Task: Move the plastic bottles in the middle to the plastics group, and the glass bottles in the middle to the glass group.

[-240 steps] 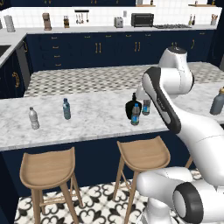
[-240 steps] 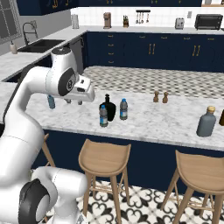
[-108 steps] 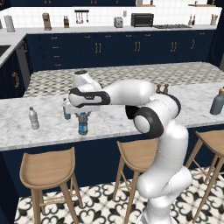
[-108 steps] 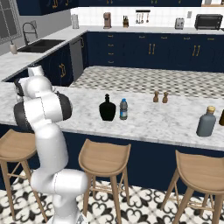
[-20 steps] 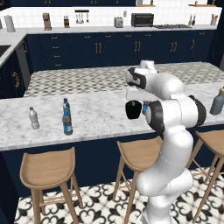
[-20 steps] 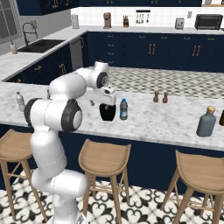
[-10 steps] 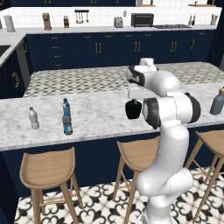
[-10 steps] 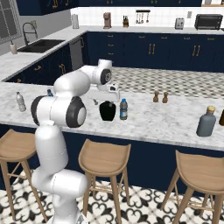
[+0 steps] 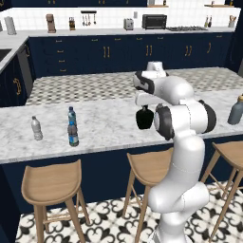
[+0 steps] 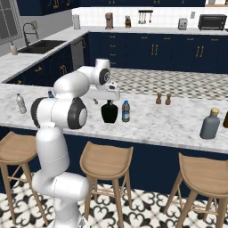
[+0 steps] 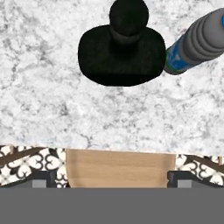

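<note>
The pincer [image 10: 108,99] hangs on the stool side of the squat black bottle [image 10: 109,112], which stands upright on the marble table [image 10: 151,122]. In the hand view the black bottle [image 11: 122,50] sits straight ahead of the pincer, seen from above, with its round top nearest the camera. The two dark finger tips [image 11: 43,177] stand wide apart at the lower corners of that view, with nothing between them, so the pincer is open and holds nothing.

Just beside the black bottle, to one side of the pincer, stands a small water bottle [image 10: 126,111] with a blue label band (its ribbed body leans into the upper corner of the hand view [image 11: 197,41]).

Well away from the pincer along the table, in the left base view, another water bottle [image 9: 73,134] stands close in front of the teal-tinted bottle [image 9: 71,115], and the pale bottle with a white cap [image 9: 36,128] is near them. Far off on the other side stands the tall dark grey bottle [image 10: 209,124] with an orange top. Below the pincer, past the table edge, is a wooden stool [image 11: 120,168].
</note>
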Available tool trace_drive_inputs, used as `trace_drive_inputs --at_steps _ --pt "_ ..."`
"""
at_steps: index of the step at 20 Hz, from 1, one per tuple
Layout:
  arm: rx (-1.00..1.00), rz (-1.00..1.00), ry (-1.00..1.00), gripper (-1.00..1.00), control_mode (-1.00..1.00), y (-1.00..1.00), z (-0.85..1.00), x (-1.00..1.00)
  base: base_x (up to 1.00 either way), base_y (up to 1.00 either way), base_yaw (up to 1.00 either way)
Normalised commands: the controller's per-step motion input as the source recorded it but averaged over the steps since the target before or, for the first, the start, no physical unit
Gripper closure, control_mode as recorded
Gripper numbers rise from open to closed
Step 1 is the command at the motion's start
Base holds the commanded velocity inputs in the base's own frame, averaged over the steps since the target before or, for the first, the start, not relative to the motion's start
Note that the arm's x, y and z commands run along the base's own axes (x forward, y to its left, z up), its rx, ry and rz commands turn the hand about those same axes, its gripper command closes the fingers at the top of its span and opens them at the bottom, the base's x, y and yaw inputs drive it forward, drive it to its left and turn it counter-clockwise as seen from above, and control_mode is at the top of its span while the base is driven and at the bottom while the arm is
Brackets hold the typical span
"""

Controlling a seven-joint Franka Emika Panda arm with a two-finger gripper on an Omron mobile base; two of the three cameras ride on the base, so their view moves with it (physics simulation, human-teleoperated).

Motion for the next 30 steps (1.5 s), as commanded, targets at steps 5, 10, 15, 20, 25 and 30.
trace_drive_inputs --at_steps 5,10,15,20,25,30 --pt "0.05 0.00 -0.01 -1.00 -1.00 -0.08 0.00 0.35 0.00 0.00 0.00" --pt "0.00 0.00 0.01 -1.00 -1.00 0.00 0.00 0.41 0.00 0.00 0.00" --pt "0.00 0.00 0.05 -1.00 -1.00 0.00 0.02 0.46 0.00 0.00 0.00" --pt "0.00 0.00 0.03 -1.00 -1.00 0.00 -0.03 0.51 0.00 0.00 0.00" --pt "0.00 0.00 0.04 -1.00 -1.00 0.00 0.00 0.42 0.00 0.00 0.00" --pt "0.00 0.00 0.04 -1.00 -1.00 0.00 0.00 0.08 0.00 0.00 0.00"
